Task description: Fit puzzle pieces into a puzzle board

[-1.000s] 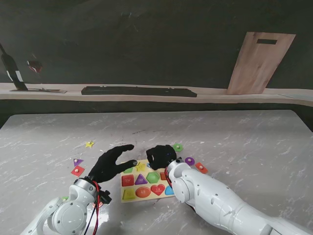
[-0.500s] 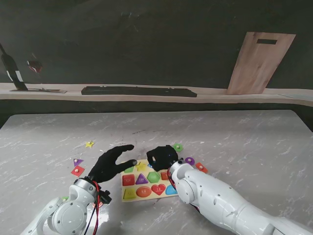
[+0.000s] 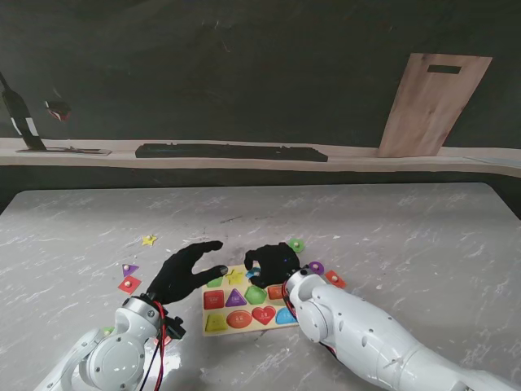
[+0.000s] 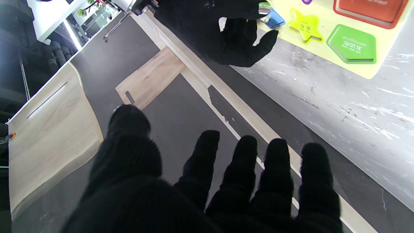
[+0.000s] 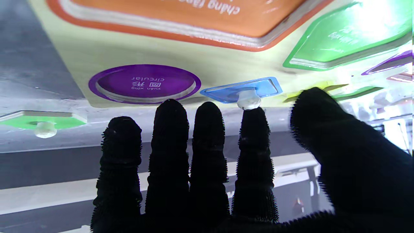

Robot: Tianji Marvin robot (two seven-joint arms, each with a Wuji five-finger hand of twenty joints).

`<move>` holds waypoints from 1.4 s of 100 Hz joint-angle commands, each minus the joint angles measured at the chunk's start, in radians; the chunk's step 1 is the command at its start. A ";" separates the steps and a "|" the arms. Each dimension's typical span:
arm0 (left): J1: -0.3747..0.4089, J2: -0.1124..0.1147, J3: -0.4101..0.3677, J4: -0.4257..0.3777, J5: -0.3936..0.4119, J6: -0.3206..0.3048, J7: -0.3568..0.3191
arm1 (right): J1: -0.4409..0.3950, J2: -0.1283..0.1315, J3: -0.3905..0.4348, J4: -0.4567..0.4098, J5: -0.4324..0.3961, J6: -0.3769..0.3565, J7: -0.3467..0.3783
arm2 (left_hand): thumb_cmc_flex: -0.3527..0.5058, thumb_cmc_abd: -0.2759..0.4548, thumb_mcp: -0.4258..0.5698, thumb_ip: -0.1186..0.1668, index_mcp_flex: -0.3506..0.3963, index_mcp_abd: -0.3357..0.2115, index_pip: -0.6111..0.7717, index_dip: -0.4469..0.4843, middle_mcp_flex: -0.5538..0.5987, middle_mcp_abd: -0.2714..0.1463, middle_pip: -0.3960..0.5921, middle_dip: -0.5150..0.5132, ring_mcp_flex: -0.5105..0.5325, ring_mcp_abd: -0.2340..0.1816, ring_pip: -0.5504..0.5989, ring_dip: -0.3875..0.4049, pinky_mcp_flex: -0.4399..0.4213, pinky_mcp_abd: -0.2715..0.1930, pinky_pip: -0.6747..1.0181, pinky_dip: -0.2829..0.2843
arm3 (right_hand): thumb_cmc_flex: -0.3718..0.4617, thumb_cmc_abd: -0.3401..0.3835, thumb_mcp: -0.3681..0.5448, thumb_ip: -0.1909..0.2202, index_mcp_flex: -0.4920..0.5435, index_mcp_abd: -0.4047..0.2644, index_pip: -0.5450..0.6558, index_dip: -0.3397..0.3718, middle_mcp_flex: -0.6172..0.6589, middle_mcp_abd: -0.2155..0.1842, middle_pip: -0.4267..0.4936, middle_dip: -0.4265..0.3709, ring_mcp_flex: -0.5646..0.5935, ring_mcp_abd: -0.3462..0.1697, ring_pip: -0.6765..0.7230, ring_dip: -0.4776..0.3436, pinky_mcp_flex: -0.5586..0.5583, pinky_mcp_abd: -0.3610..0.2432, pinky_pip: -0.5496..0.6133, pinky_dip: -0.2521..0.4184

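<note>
The yellow puzzle board (image 3: 244, 305) lies near me between both arms and holds several coloured shapes. My right hand (image 3: 273, 262) hovers over the board's far edge, fingers extended and thumb apart. Its index fingertip (image 5: 254, 118) touches the white knob of a blue piece (image 5: 241, 88) that lies flat on the board; the same blue piece (image 4: 274, 20) shows in the left wrist view. Beside it is an empty purple circle recess (image 5: 144, 83). My left hand (image 3: 183, 273) is held open just left of the board, holding nothing.
Loose pieces lie around the board: a yellow star (image 3: 149, 240), a purple piece (image 3: 129, 269) and a red one (image 3: 129, 284) on the left; a green hexagon (image 3: 296, 244), a purple circle (image 3: 316, 267) and a red piece (image 3: 334, 279) on the right. A wooden board (image 3: 431, 102) leans on the far wall.
My right hand has slid slightly nearer to me over the board's far edge, and the blue piece now shows at its fingertips. The left hand has not moved.
</note>
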 commanded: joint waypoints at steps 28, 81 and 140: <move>0.006 -0.004 -0.001 -0.004 -0.004 0.002 0.002 | -0.056 0.030 0.100 -0.090 -0.034 0.009 -0.037 | -0.010 0.034 -0.027 0.014 0.014 -0.029 -0.016 -0.004 0.003 -0.022 -0.024 -0.012 -0.005 -0.048 -0.024 -0.008 -0.014 0.009 -0.013 0.017 | -0.123 0.053 -0.098 0.045 -0.072 0.037 -0.055 0.022 -0.061 -0.006 0.008 0.007 -0.052 0.004 0.014 0.005 -0.038 -0.005 -0.006 0.012; 0.007 -0.003 -0.001 -0.004 -0.005 0.000 -0.003 | -0.338 0.189 0.508 -0.353 -0.261 -0.267 0.144 | -0.011 0.035 -0.027 0.014 0.015 -0.029 -0.017 -0.004 0.007 -0.021 -0.025 -0.012 -0.004 -0.046 -0.024 -0.007 -0.014 0.008 -0.014 0.017 | -0.071 0.057 -0.081 0.055 -0.040 0.006 -0.075 0.042 -0.081 -0.027 -0.154 -0.098 -0.046 -0.010 -0.305 -0.171 -0.058 0.001 -0.146 -0.070; 0.011 -0.003 0.006 -0.005 0.003 0.001 0.007 | -0.462 0.257 0.635 -0.389 -0.551 -0.392 0.021 | -0.012 0.036 -0.027 0.014 0.017 -0.028 -0.016 -0.003 0.008 -0.022 -0.025 -0.012 -0.003 -0.047 -0.024 -0.007 -0.013 0.009 -0.015 0.017 | 0.029 -0.048 0.081 0.033 0.009 -0.054 -0.018 0.054 -0.049 -0.101 0.062 0.094 0.014 -0.105 0.074 0.086 0.075 -0.076 0.009 0.061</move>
